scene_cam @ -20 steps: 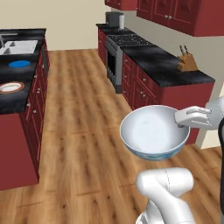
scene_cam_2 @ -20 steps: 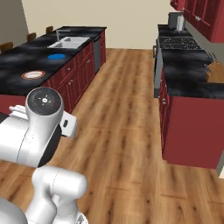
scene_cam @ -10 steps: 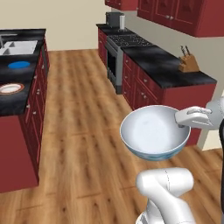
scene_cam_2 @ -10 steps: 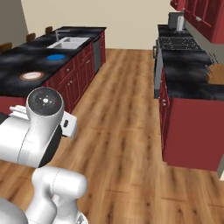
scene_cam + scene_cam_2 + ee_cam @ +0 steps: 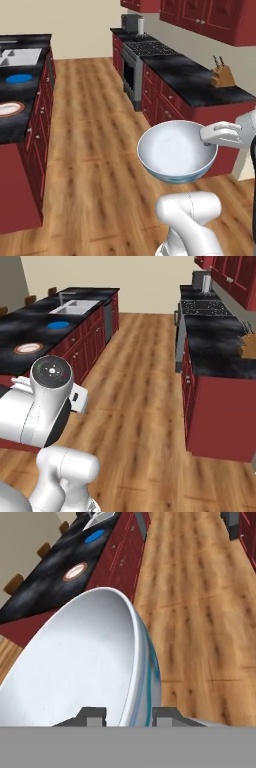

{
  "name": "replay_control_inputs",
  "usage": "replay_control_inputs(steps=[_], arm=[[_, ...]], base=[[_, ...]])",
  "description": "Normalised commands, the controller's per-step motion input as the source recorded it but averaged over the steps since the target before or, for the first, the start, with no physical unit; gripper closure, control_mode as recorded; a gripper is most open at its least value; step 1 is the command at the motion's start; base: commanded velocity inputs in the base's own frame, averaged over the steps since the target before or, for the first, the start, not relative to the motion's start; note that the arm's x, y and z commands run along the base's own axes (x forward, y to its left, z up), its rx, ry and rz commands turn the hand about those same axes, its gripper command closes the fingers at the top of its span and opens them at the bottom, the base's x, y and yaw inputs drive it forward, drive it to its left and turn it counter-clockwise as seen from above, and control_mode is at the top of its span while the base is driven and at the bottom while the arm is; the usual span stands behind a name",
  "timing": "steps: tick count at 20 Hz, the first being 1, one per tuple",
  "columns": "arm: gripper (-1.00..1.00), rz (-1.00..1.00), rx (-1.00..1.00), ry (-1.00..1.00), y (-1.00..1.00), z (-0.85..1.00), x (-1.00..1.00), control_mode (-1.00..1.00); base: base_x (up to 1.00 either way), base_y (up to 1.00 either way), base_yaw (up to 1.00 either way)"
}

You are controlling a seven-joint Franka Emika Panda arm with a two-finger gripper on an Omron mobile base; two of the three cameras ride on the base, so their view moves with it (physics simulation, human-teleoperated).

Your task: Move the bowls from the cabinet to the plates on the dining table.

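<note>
Holding the white bowl (image 5: 177, 152) by its rim at 3 o'clock in the left base view, the gripper (image 5: 207, 142) has its jaws narrowed onto the thin wall, one finger inside and one outside. The bowl hangs over the wood floor (image 5: 95, 150) between the two counters, mouth facing up and slightly tipped, its round rim lying roughly level. In the hand view the bowl (image 5: 85, 667) is smooth and glossy white inside, with blue-teal streaks on the outer wall. One bowl is visible. The dining table (image 5: 20, 331), black marbled stone on red drawer fronts, sits at about 10 o'clock in the right base view. Two flat round plates lie on it, well apart: a blue plate (image 5: 58, 325) farther off and an orange-red plate (image 5: 28, 348) nearer, whose centre looks pale, though it is small.
</note>
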Motion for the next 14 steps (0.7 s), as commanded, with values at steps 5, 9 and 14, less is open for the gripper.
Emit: replay_control_inputs(steps=[5,9,14], arm=[[1.00,0.00,0.00,0.00,0.00,0.00,0.00,1.00],[1.00,0.00,0.00,0.00,0.00,0.00,0.00,1.00],[1.00,0.00,0.00,0.00,0.00,0.00,0.00,1.00]], base=[[0.63,0.08,-0.01],[0.65,0.11,-0.01],[0.69,0.14,-0.02]])
